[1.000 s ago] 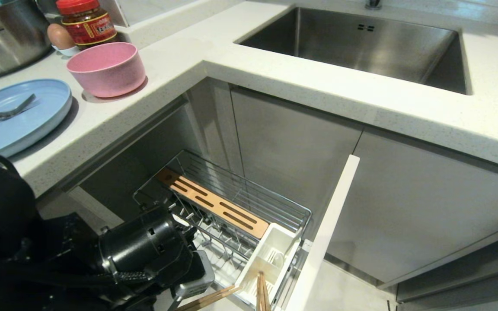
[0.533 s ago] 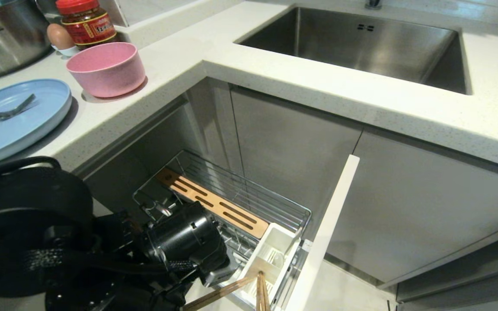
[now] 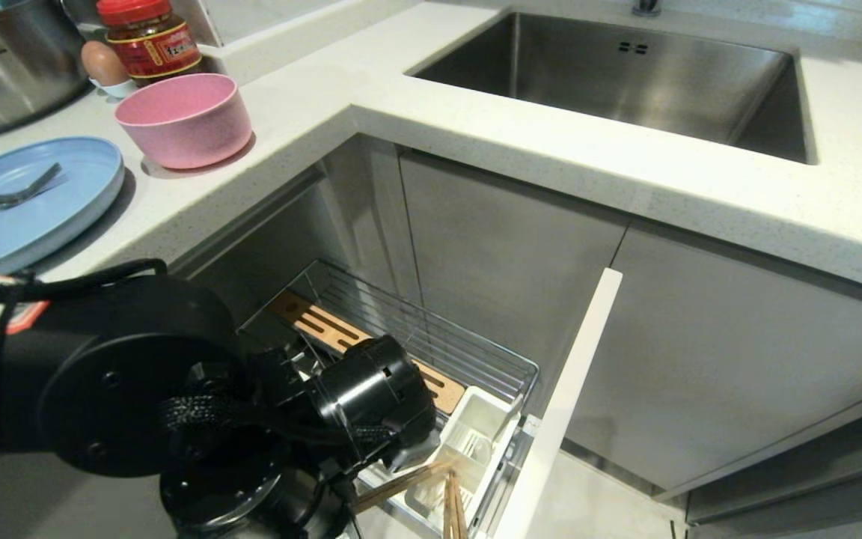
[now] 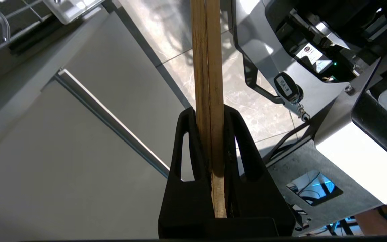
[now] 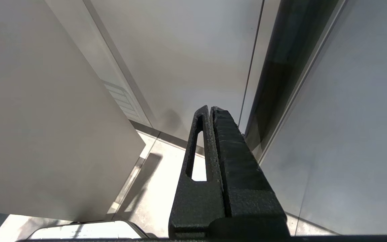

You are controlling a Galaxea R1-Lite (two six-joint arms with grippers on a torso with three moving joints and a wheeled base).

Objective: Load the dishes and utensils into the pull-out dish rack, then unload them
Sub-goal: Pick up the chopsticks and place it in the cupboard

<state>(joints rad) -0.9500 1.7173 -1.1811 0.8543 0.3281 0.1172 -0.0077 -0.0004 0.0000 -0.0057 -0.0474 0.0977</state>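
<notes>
Head view: over the last second my left hand [image 4: 210, 134], pinching the chopsticks [image 4: 208, 84], has swung toward the rack's [image 3: 431, 352] cup [image 3: 468, 442]. Their tips now hang at its near edge; release comes next, I judge. Right hand [image 5: 210, 114] pressed together, idle.

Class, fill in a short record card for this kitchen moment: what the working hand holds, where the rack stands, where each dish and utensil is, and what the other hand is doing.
Left hand: shut on pair of light wooden chopsticks, beside the white plastic utensil cup
Chrome wire pull-out dish rack: pulled out
Round light-blue plate: on countertop
Slim silver fork: on the plate
Matte pink bowl: on countertop
Right hand: shut, empty
</notes>
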